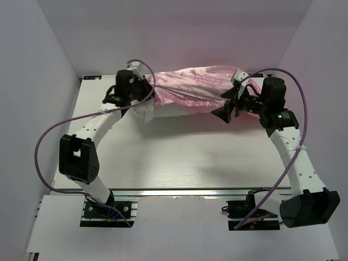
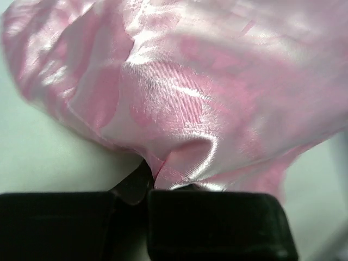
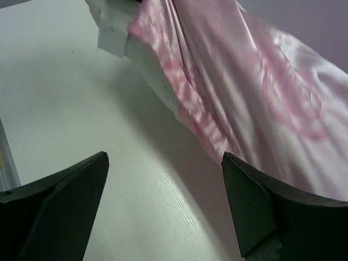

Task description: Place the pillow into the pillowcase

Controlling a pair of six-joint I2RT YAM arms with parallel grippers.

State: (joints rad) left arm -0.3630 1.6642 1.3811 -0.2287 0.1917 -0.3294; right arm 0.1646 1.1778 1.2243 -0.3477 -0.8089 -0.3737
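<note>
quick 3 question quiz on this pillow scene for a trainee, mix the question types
1. True or false: the right gripper has its fingers closed on the pillowcase.
2. Which gripper pinches the pillowcase? A) left B) right C) neither
3. Fill in: the bare white pillow shows along the pillowcase's ___ long edge (near or far side of the table).

Key
1. False: its fingers stand wide apart with nothing between them.
2. A: the left gripper is shut on a fold of the satin.
3. near
</note>
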